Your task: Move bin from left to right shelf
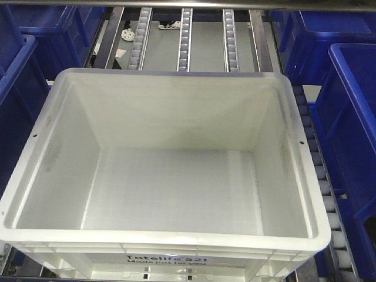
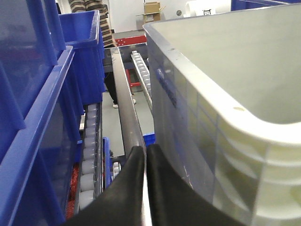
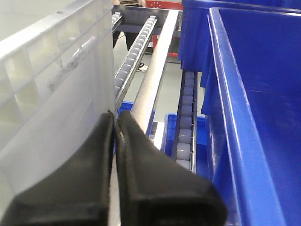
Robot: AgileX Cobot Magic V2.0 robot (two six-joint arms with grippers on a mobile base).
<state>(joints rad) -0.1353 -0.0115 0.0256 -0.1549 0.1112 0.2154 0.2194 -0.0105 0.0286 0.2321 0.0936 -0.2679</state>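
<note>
Nearest the front camera is the bin [image 1: 176, 117], white and empty, its front rim and the black "Totelife 521" print at the bottom edge of the view; it sits at the near end of the rack [image 1: 185, 41], whose three roller tracks run on ahead of it over the pale grey floor, and it fills most of that rack's width; dark blue bins [image 1: 352, 117] stand on both sides of it, those on the right beyond a lane of white rollers [image 1: 320, 176]; silver rails [image 2: 124, 94] run along each flank of the bin, between it and the blue ones.

Low beside the bin's left outer wall lies the left gripper [image 2: 145, 153], its two black fingers drawn together with only a thin slit between them and nothing held; the finger nearer the bin looks to lie along the wall, though whether it touches I cannot tell; the right gripper [image 3: 116, 117] sits likewise at the right outer wall, fingers together and empty, the inner one close against the ribbed white side under the rim; the bin thus stands between the two pincers, clasped by neither.

Beyond the rack's far end, a pair of shoes [image 1: 170, 25] shows on the floor.
</note>
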